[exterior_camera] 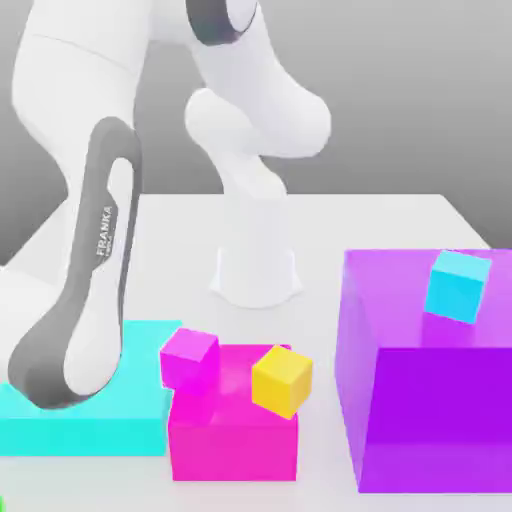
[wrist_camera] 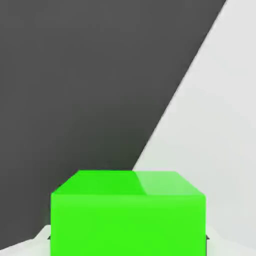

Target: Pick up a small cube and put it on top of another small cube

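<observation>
The small bright green cube (wrist_camera: 128, 212) sits very close under the hand camera, square-on. It is held between my gripper's fingers above the white table's edge, with dark floor beyond. In the exterior view my white arm (exterior_camera: 90, 300) reaches down past the lower left corner, where a sliver of green (exterior_camera: 2, 506) shows. Other small cubes stand in the exterior view: a yellow one (exterior_camera: 281, 380) and a magenta-pink one (exterior_camera: 189, 352) on a big pink block (exterior_camera: 235, 440), and a cyan one (exterior_camera: 458, 285) on a big purple block (exterior_camera: 430, 410).
A flat cyan slab (exterior_camera: 100, 420) lies under my forearm at the exterior view's left, beside the pink block. The robot's base (exterior_camera: 255, 270) stands at the back middle. The tall purple block takes up the right.
</observation>
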